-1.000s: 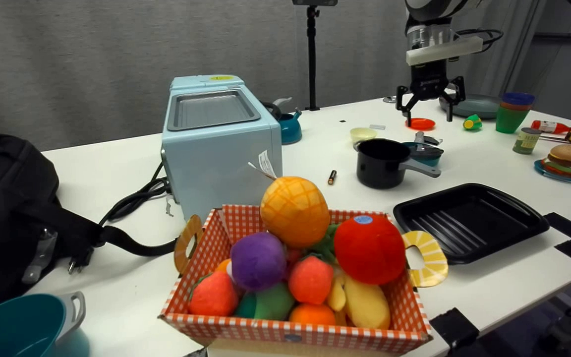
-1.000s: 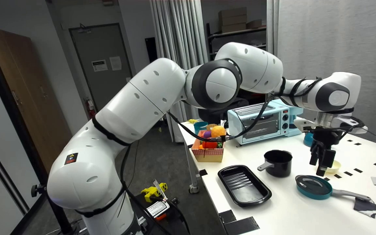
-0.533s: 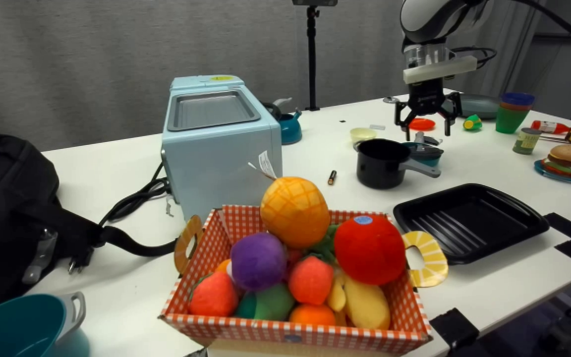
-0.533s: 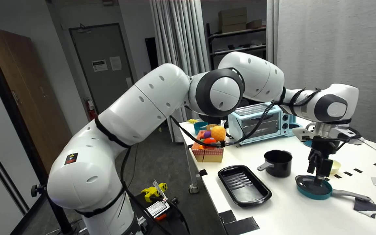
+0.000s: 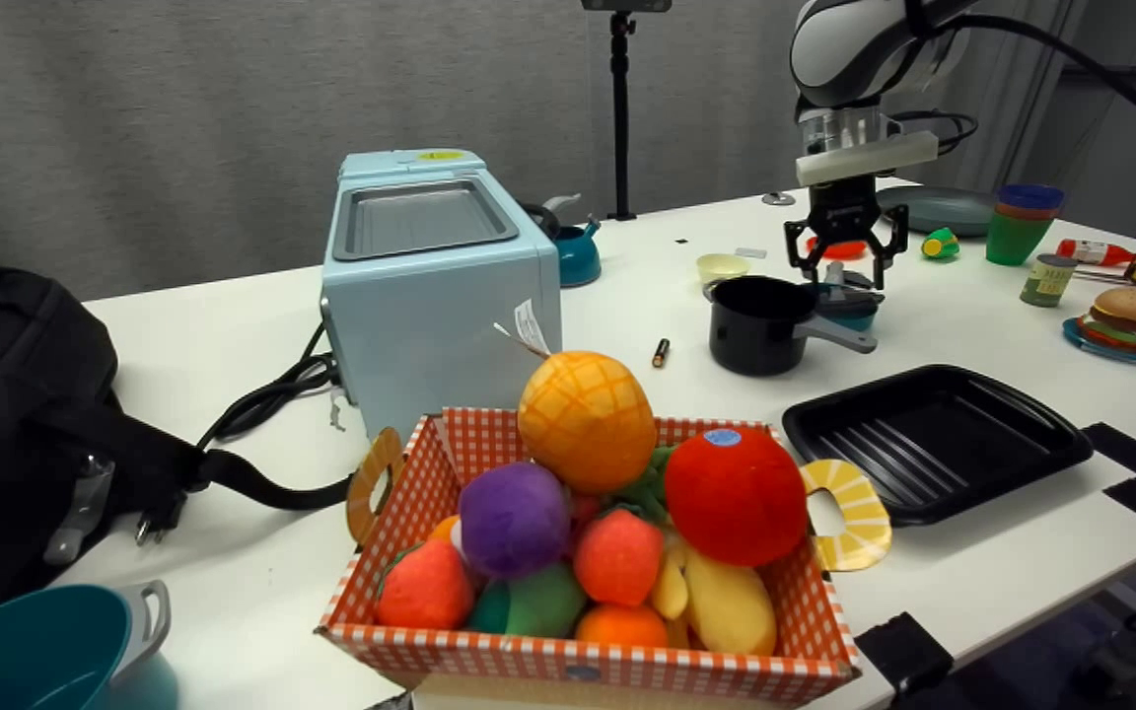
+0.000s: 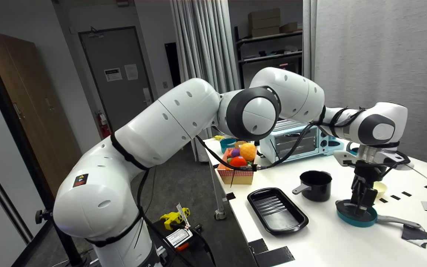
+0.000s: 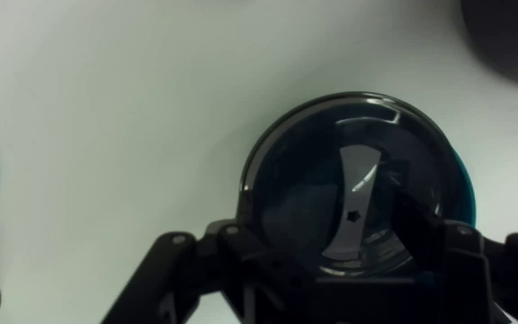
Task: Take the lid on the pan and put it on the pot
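Note:
The dark lid [image 7: 295, 180] with a grey strap handle [image 7: 355, 198] rests on the teal pan [image 6: 360, 223]; the lid also shows in an exterior view [image 6: 346, 207]. The pan's long grey handle points away from the black pot. My gripper [image 7: 326, 211] points down over the lid, its fingers spread on either side of the lid handle with gaps between. It also shows in both exterior views [image 5: 845, 276] [image 6: 361, 207]. The small black pot [image 5: 760, 327] stands upright beside the pan, uncovered [image 6: 318, 187]. Only its side shows in the wrist view's top right corner [image 7: 511, 40].
The black ribbed tray [image 6: 276, 211] lies near the table edge. A pale yellow bowl [image 6: 380, 189] stands just behind the gripper. A blue toaster oven [image 5: 440, 296] and a fruit basket [image 5: 588, 656] stand past the pot. A can [image 5: 1048, 280] and toy burger [image 5: 1128, 320] lie farther off.
My gripper has come down from above the pan to the lid, and its fingers look slightly closer together. The lid, pan and pot have not moved.

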